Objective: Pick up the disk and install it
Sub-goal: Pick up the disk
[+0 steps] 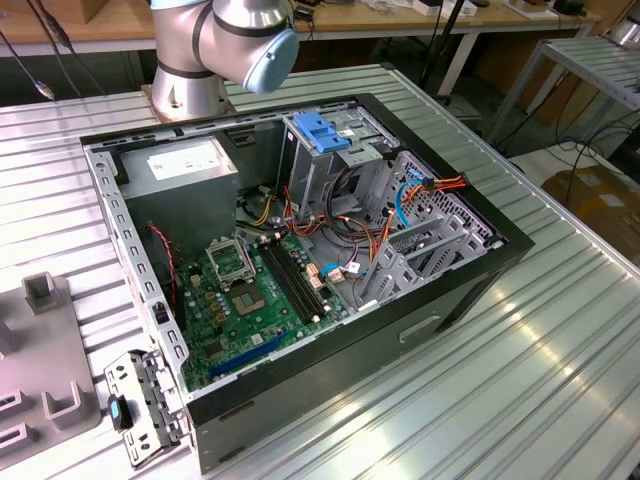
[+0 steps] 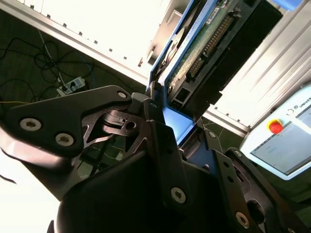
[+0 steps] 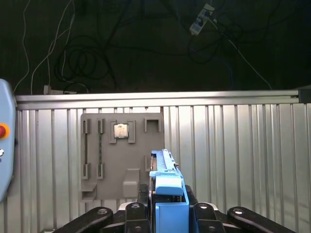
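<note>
My gripper [image 3: 167,216] is shut on the disk [image 3: 166,182], which stands on edge between the black fingers with its blue side rail facing the first wrist view. In the second wrist view the disk [image 2: 204,43] shows its green circuit board, black body and blue rails, rising out of the gripper [image 2: 177,114]. Below it lies the ribbed metal table [image 3: 233,145]. In the exterior view the open computer case [image 1: 470,290] lies on its side, with the metal cage topped in blue plastic [image 1: 325,135] at its far end.
A grey fixture plate [image 3: 131,160] holding a small square chip [image 3: 120,131] lies on the table under the gripper; the plate [image 1: 40,350] sits at the exterior view's left. A grey power supply box [image 1: 185,165], the motherboard [image 1: 250,300] and loose cables fill the case. A pendant with a red button [image 2: 275,126] stands off the table.
</note>
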Action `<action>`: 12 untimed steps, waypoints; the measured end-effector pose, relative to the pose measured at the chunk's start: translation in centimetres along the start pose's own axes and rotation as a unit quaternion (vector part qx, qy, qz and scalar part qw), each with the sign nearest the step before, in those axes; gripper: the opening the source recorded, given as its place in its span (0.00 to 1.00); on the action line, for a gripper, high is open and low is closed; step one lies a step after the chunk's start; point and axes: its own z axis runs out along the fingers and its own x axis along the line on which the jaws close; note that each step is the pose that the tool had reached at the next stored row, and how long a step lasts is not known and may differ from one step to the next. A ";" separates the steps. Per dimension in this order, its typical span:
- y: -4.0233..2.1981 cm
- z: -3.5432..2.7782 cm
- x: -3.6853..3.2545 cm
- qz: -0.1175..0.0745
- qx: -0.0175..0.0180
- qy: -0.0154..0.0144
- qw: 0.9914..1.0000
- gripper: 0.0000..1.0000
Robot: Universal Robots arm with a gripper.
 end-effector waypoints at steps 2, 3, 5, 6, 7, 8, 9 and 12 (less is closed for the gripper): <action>-0.24 -0.01 -0.01 0.000 0.000 0.000 1.000 0.37; -0.35 -0.02 -0.01 0.000 0.000 0.000 1.000 0.37; -0.80 -0.03 -0.01 0.000 0.000 0.000 1.000 0.37; -0.99 -0.04 -0.02 0.000 0.000 0.000 1.000 0.37; -1.11 -0.04 -0.02 0.000 0.000 0.000 1.000 0.37; -1.26 -0.04 -0.02 0.000 0.000 0.000 1.000 0.37; -1.47 -0.05 -0.03 0.000 0.000 0.000 1.000 0.37; -1.93 -0.07 -0.04 0.000 0.000 0.000 1.000 0.37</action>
